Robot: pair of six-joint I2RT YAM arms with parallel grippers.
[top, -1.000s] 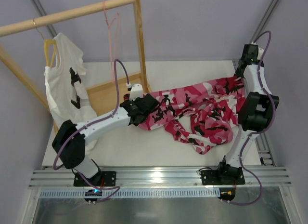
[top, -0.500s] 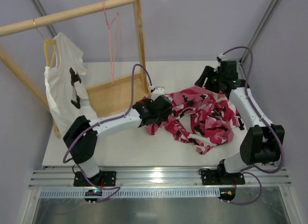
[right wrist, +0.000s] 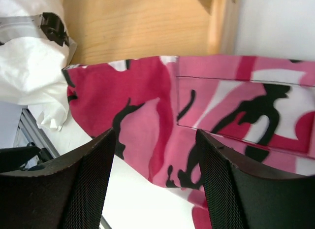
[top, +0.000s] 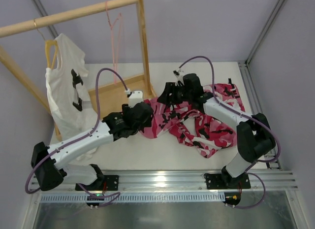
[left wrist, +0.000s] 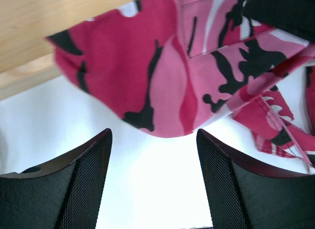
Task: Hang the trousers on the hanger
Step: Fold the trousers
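Nearest the bases, the left arm stretches low and forward across the table (top: 147,152), forearm almost flat, so the left gripper (left wrist: 153,135) sits at the near-left corner of the trousers (top: 206,123). Its claw is spread, with only bare tabletop between the fingers, and the cloth's rounded edge lies just beyond the tips. The trousers lie crumpled on the table, gripped by neither arm, their left end reaching the wooden rack base (top: 110,98). The right arm folds in over the trousers from their right side, bringing the right gripper (right wrist: 155,135) above that same left end. Its claw is spread too, with nothing pinched. Only the right looks poised to take a hold on this end; the left has just let go and is drawing away. Beyond the trousers, to their far left, the pale-pink wire hanger (top: 114,37) hangs bare from the rack's rail (top: 74,15), well apart from them.
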